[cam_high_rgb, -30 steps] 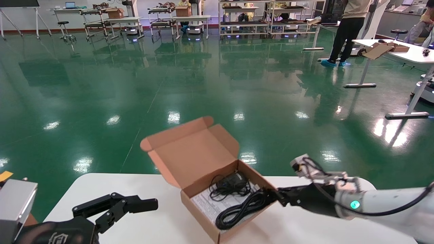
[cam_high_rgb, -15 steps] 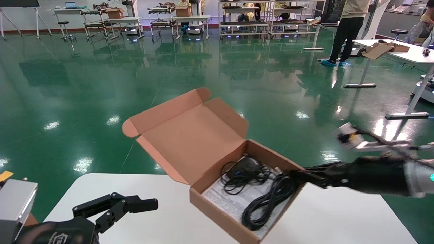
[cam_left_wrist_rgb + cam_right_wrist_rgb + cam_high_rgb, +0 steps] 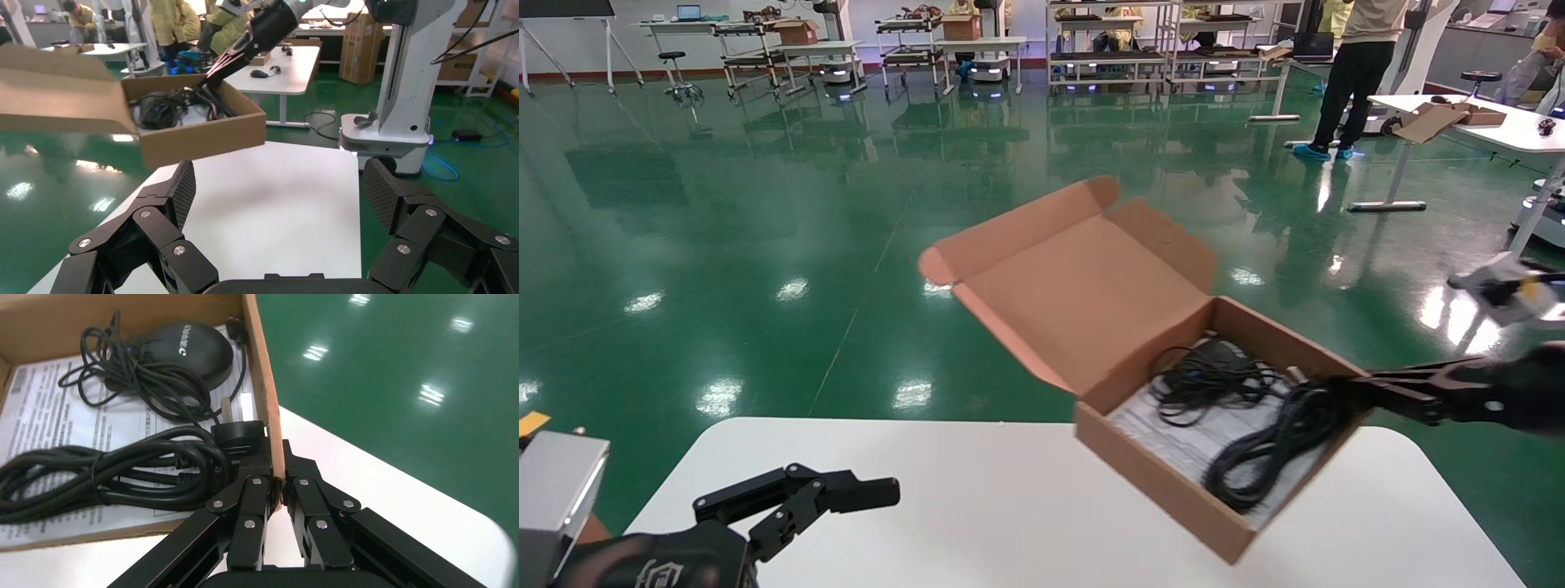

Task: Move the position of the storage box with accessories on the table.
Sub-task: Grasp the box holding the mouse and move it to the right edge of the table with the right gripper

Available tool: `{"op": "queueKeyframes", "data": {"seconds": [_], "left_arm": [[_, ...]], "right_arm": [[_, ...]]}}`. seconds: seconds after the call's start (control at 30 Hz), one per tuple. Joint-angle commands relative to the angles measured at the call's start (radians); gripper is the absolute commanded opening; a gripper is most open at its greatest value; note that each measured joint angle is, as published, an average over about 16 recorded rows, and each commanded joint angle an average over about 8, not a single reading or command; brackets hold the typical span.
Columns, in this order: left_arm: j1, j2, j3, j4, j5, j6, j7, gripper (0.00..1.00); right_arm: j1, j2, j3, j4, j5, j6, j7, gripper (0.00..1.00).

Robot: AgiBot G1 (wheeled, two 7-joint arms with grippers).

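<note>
The storage box (image 3: pixel 1173 465) hangs in the air above the right half of the table (image 3: pixel 977 523). It is tilted, and its lid stands open, leaning back toward the green floor (image 3: pixel 764 245). The left wrist view shows a clear gap between the bottom of the box and the tabletop.

The right gripper (image 3: pixel 1348 390) comes in from the right side and holds the box by its right wall. In the right wrist view, its 2 fingers (image 3: pixel 245 502) are pressed together on that thin cardboard wall, 1 finger inside the box and 1 outside.

Inside the box lie the accessories. The coiled black power cable (image 3: pixel 1271 457) sits nearest the gripper, and its plug (image 3: pixel 240 436) touches the inner finger. The black computer mouse (image 3: pixel 183 349) sits farther in, with its thin cord (image 3: pixel 1197 384) bunched in loops over it. The white printed paper sheet (image 3: pixel 1173 429) lies flat under all of them.

The left gripper (image 3: pixel 878 492) is held high over the near left part of the table, well apart from the box. Its jaws are wide apart and hold nothing.

Far behind, a person (image 3: pixel 1357 73) in dark trousers stands beside another white desk (image 3: pixel 1500 122).
</note>
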Motion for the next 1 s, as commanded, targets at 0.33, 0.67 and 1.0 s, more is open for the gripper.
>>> {"op": "queueKeyframes", "data": {"seconds": [0.33, 0.67, 1.0], "left_arm": [[0.000, 0.000, 0.000, 0.000, 0.000, 0.000, 0.000, 1.00], [0.000, 0.000, 0.000, 0.000, 0.000, 0.000, 0.000, 1.00], [0.000, 0.000, 0.000, 0.000, 0.000, 0.000, 0.000, 1.00]], "right_arm": [[0.023, 0.090, -0.014, -0.036, -0.022, 0.118, -0.031, 0.00], [-0.039, 0.120, -0.010, -0.072, -0.014, 0.335, -0.048, 0.00], [-0.172, 0.132, 0.019, -0.095, 0.026, 0.443, -0.057, 0.00]]}}
